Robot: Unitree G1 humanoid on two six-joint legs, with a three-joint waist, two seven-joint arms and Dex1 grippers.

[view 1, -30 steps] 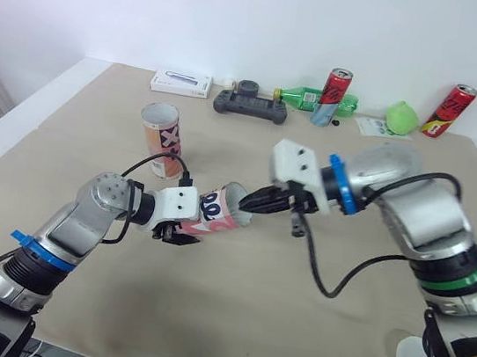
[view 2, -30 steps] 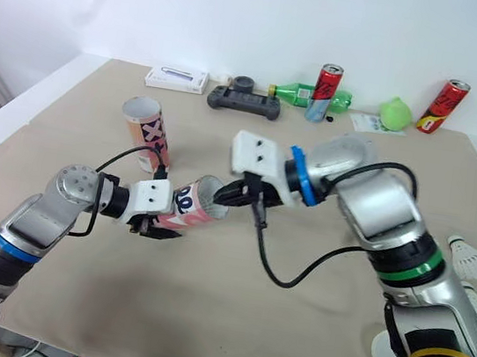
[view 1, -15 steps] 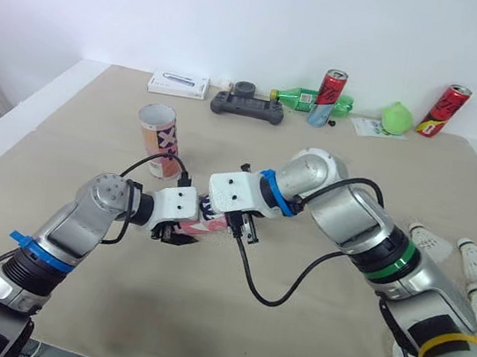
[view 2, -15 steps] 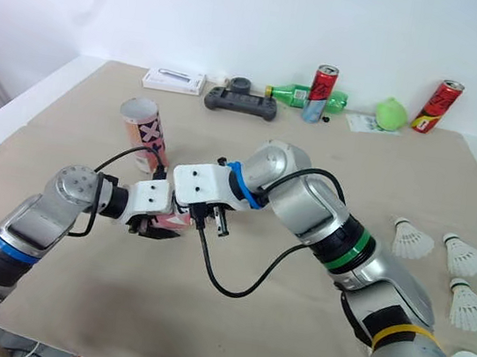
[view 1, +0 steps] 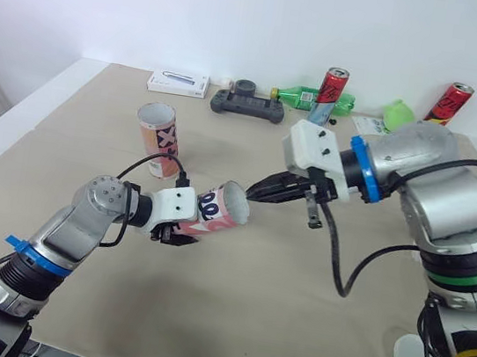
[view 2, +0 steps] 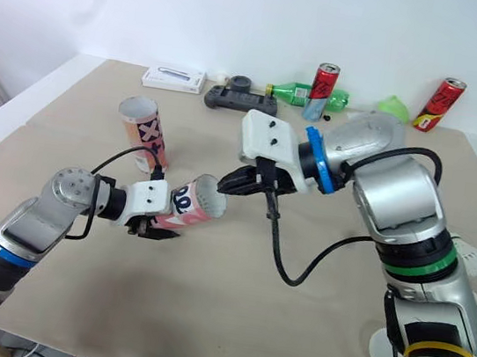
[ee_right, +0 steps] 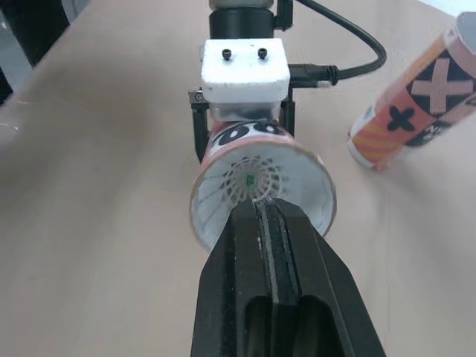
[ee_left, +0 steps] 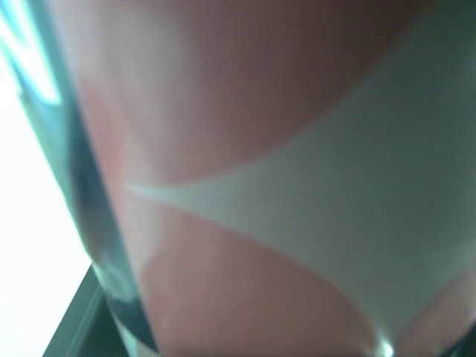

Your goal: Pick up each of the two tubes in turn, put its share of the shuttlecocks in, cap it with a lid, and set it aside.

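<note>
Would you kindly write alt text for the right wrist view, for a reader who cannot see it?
The right gripper, shut, points into the open mouth of a pink tube that the left gripper holds sideways, with a shuttlecock seated inside. An orange tube stands on the table nearby.

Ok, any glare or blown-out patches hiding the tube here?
Left wrist view: a blown-out white patch beside the held tube, plus a bright streak along its edge. Right wrist view: even light, no glare; the shuttlecock inside that tube shows plainly beyond the right end effector.
</note>
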